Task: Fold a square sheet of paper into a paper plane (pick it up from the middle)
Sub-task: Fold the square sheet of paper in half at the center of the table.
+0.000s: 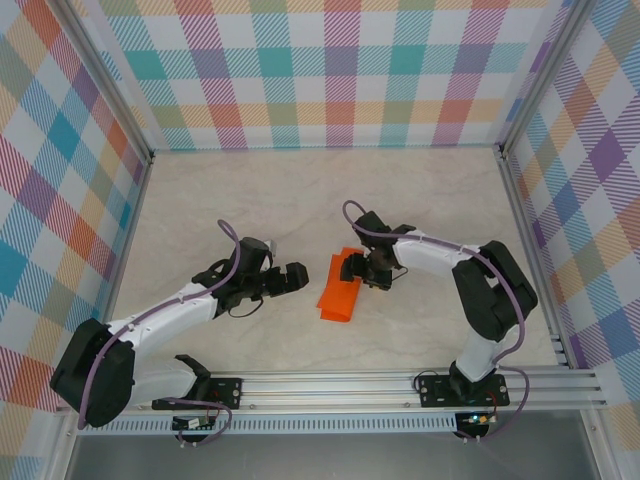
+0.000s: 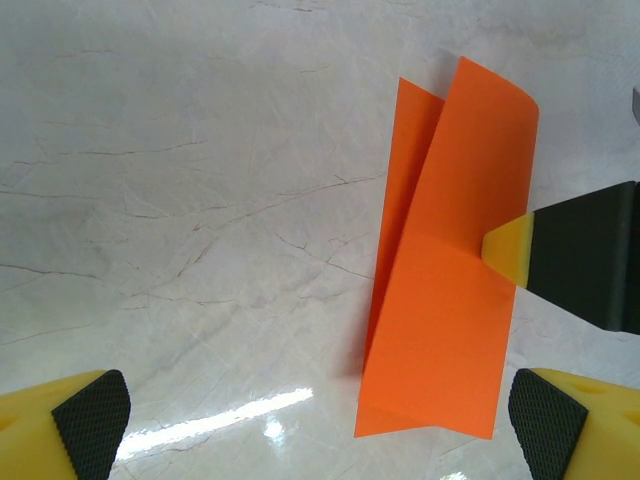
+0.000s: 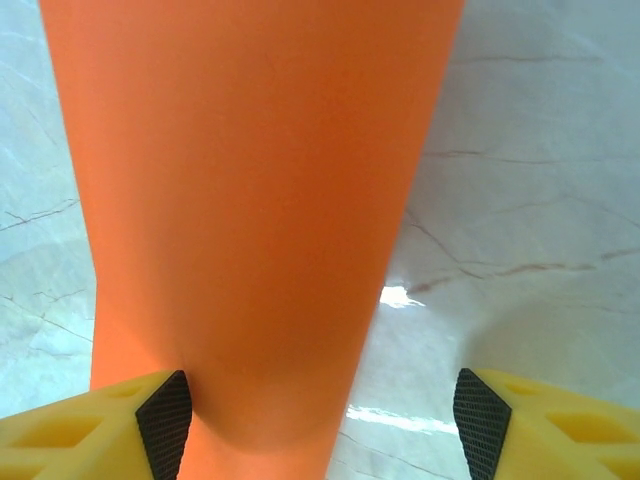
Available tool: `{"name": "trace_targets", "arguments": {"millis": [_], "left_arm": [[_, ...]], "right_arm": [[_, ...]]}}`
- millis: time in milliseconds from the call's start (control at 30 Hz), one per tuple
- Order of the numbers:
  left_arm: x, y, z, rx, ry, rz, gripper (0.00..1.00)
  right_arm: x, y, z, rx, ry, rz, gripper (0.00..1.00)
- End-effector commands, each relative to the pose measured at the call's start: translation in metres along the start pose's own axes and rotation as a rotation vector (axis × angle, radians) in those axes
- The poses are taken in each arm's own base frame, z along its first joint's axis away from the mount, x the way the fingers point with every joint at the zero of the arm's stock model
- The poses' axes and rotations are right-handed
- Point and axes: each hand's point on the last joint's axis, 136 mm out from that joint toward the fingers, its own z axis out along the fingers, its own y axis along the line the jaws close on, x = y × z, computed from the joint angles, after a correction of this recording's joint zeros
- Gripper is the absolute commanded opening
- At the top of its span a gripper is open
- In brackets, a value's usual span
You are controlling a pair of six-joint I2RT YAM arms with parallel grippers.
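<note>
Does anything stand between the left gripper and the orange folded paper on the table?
Nothing visible does. Only bare marbled tabletop separates the open left gripper from the thin bright orange folded paper sheet; the right gripper touches its far side.

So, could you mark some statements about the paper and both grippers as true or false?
1. The paper is orange. True.
2. The paper lies flat and unfolded. False: it is folded over itself.
3. The left gripper is wide open. True.
4. The left gripper clamps the paper. False: its jaws stand wide, not closed on it.
5. The right gripper is far from the paper. False: one fingertip touches the paper.
</note>
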Motion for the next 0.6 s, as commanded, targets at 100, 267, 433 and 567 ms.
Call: {"name": "trace_targets", "arguments": {"millis": [100,267,433,567], "left_arm": [[-0.007,-0.018,-0.003,0.042,-0.014,0.037,1.00],[-0.006,-0.016,-0.001,0.037,-0.009,0.038,1.00],[-0.007,-0.017,0.001,0.041,-0.006,0.035,1.00],[-0.007,-0.019,0.001,0.049,-0.004,0.035,1.00]], "right_arm": [[0.009,-0.003,0.007,0.053,0.047,-0.020,0.74],[0.014,0.002,0.006,0.021,0.057,-0.075,0.74],[0.011,-0.006,0.005,0.079,0.048,-0.064,0.75],[0.012,-0.009,0.011,0.097,0.068,-0.068,0.75]]}}
